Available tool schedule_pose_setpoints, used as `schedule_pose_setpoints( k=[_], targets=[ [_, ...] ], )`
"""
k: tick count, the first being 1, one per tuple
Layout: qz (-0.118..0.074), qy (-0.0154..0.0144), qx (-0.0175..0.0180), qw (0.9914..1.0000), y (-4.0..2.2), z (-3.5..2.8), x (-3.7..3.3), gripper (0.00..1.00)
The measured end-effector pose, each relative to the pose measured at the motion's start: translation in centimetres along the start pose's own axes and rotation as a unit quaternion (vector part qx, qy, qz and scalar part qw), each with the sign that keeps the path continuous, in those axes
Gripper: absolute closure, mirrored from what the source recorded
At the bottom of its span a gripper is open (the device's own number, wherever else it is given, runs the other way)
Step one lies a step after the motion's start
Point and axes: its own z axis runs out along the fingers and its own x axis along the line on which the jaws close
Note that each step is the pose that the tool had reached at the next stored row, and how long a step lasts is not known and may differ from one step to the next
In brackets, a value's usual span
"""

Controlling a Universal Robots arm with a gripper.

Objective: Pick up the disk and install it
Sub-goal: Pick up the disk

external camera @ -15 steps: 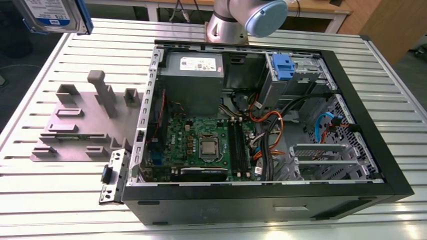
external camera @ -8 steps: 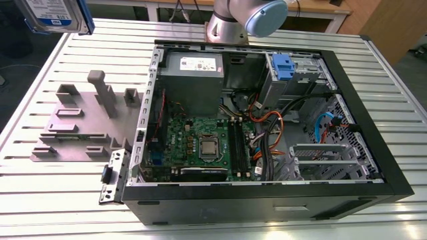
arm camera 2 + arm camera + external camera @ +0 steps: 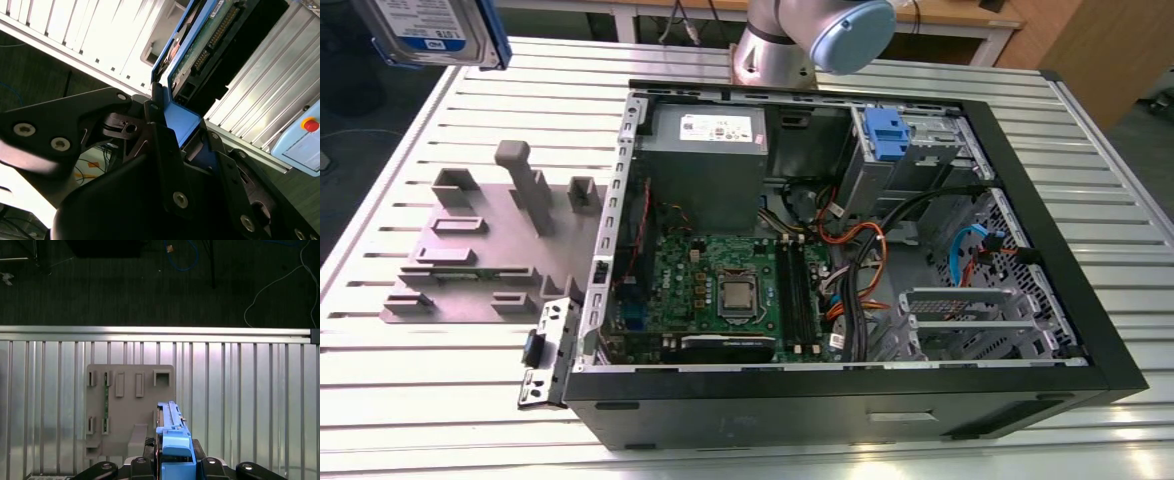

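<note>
**A:** Where is the drive at the moment?

**B:** Up in the air. The flat silver-grey disk [image 3: 434,30], with its white-and-blue label and blue plastic side rails, hangs at the exterior view's upper left corner. It is above the slatted aluminium tabletop [image 3: 400,400] and well apart from the open black computer case [image 3: 1067,210], so it is not yet installed.

**A:** And the hold on it?

**B:** The black metal fingers [image 3: 162,150] are clenched on the disk's blue end rail, one on each side. In the second wrist view the circuit-board face and its connector row stretch away from them.

**A:** What lies underneath?

**B:** In the first wrist view the disk is seen edge-on. Below it is a flat grey fixture plate [image 3: 125,390] with raised blocks and slots, resting on the tabletop. Past the tabletop's edge there is dark floor [image 3: 125,285] with loose cables.

**A:** And the case?

**B:** It lies on its side with the panel off. Inside are a green motherboard [image 3: 720,270] with a square silver processor [image 3: 738,295] and a grey metal power-supply box [image 3: 707,135] with a small white sticker. A bare blue plastic clip [image 3: 886,135] sits in the drive bay, toward the exterior view's right of that box. The fixture plate sits just beside the case on the exterior view's left. The arm's silver base [image 3: 774,55] stands behind the case.
</note>
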Motion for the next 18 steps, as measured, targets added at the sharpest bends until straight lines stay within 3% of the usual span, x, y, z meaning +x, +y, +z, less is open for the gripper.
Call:
schedule_pose_setpoints(
  k=[18],
  targets=[
    [0.000,0.0000,-0.0001,1.00000,-0.57,-0.01,0.00,0.64]
  ],
)
